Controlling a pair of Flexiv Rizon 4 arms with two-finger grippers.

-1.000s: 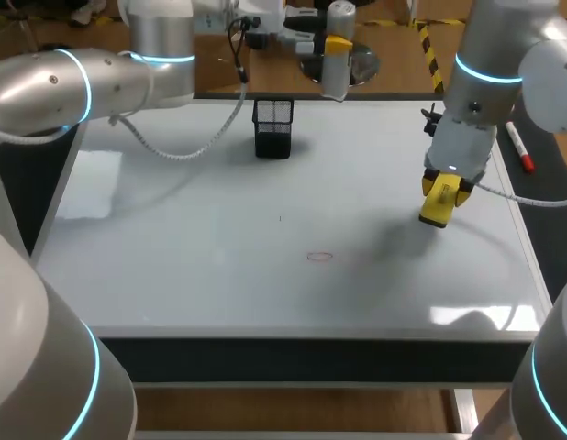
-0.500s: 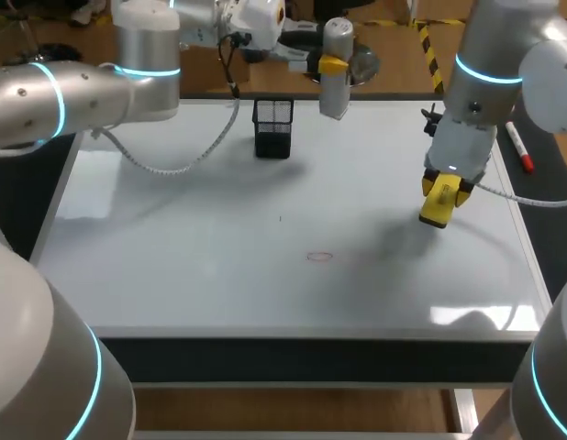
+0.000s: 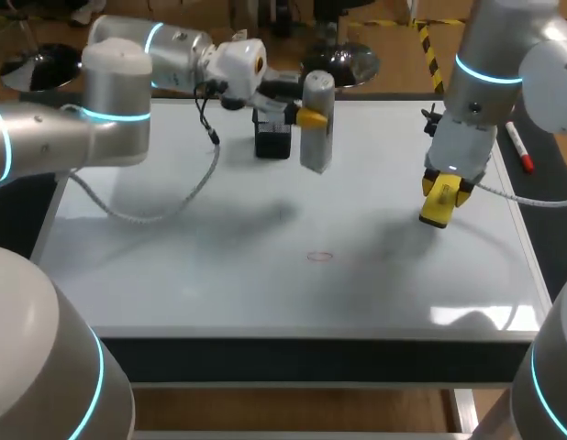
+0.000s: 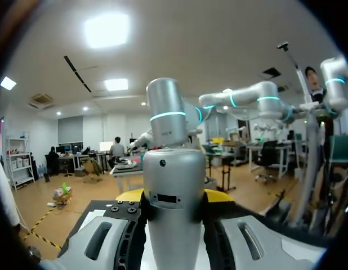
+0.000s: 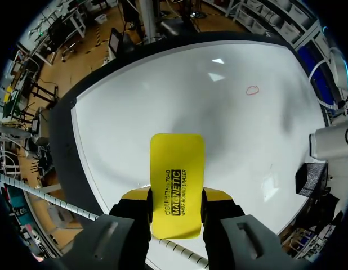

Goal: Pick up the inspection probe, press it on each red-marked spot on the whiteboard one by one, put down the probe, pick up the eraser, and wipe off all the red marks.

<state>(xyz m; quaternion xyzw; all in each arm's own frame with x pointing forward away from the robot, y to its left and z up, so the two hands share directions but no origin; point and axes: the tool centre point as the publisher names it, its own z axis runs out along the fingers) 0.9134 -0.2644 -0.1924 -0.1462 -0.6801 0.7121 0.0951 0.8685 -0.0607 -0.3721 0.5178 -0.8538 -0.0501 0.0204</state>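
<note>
The left pincer (image 3: 310,117) holds the probe (image 3: 317,151) upright; the right pincer (image 3: 446,189) holds the eraser (image 3: 435,213).

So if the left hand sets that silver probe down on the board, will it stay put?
Probably if lying down: the probe looks flat-sided, so it would hardly roll on the glossy whiteboard. Stood on end it is tall and narrow, likely tippy. It looks rigid in the left hand.

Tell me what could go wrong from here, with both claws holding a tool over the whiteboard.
The probe in the left claw hangs close to the black mesh holder; a sideways swing might knock it over. Only one faint red mark shows on the whiteboard, and the right claw holds the eraser nearby; both arms heading there could clash.
</note>
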